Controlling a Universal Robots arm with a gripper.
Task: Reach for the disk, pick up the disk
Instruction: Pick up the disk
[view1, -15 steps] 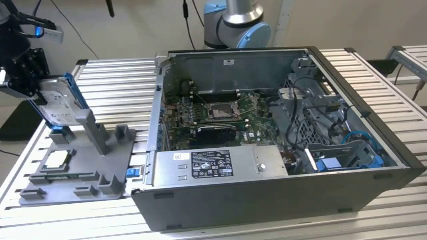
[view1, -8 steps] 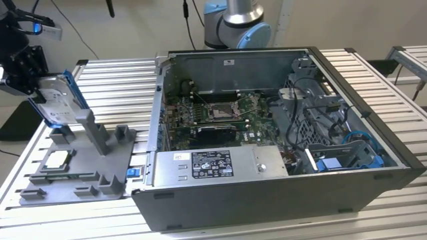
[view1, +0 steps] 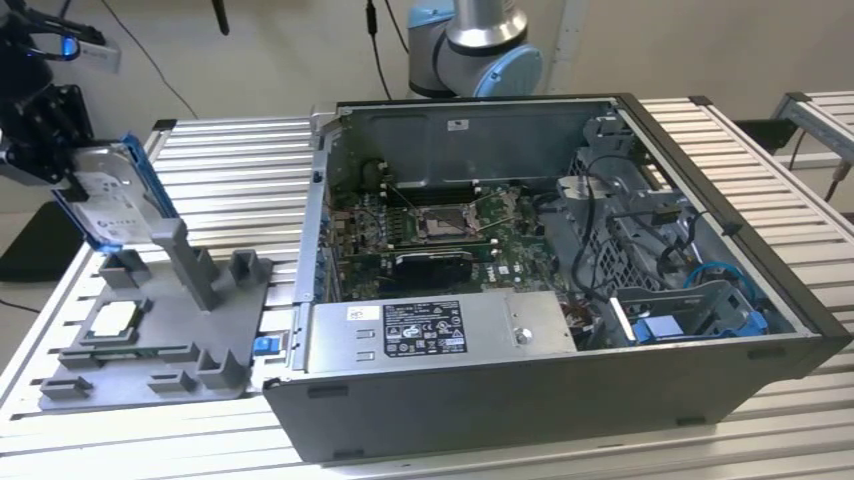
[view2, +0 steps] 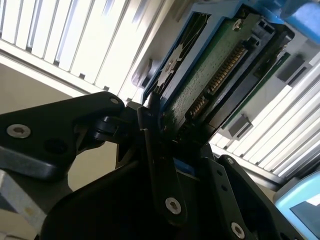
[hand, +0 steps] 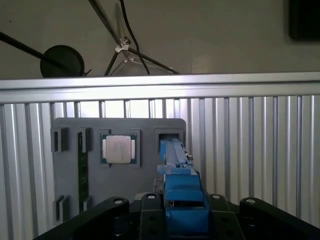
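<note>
Upper left, exterior view: my tool (view1: 64, 178) clamps the disk (view1: 118, 205) by its blue edge, tilted over grey holder (view1: 174, 330). Risk, I judge: narrow grip slips, disk drops.

Here's the surface (view1: 227, 170), a bed of bright ribbed aluminium slats, and two things sit straight on it. The big one is the open computer case (view1: 534, 400), dark grey, lying flat with its open side up and covering much of the slats. Just beside the case, to the exterior view's left of it, lies a grey fixture plate (view1: 160, 340), flat on the ribs, its edge close to the case wall. Bare slats show behind the plate and in a thin strip in front of the case. In the first wrist view the plate (hand: 150, 130) lies flat across the slatted surface (hand: 250, 150).
</note>
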